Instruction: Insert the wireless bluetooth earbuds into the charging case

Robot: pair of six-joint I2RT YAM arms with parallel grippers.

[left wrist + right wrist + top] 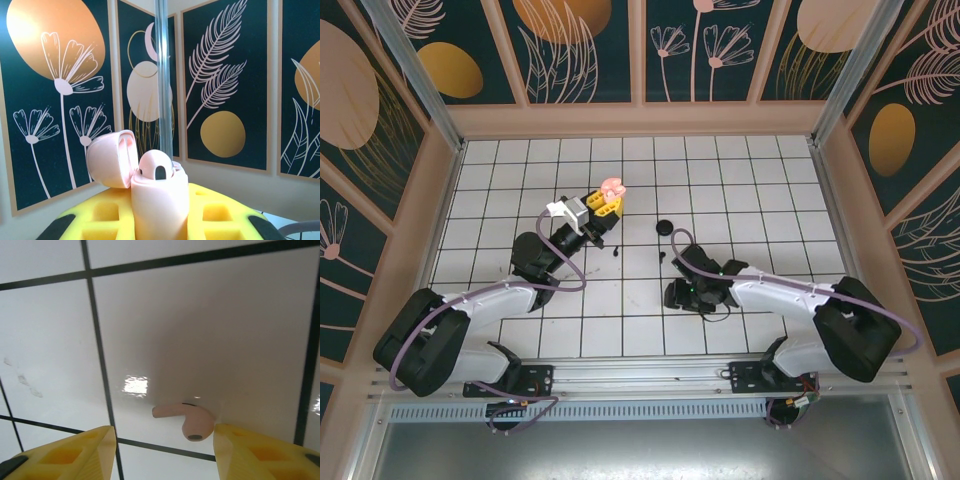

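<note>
At left, the left tool (pixel 603 206) pinched the pink charging case (pixel 160 200) upright above the bench (pixel 760 180), its lid (pixel 112 157) swung open and what looked like one earbud (pixel 157 169) already seated, suggesting the job was about half done. At right, the right tool (pixel 164 440) hung spread over the second pink earbud (pixel 187 417). It lay on a white tile between the yellow fingers (pixel 75 450), close to the right one, ungripped and yet to be picked up and inserted.
</note>
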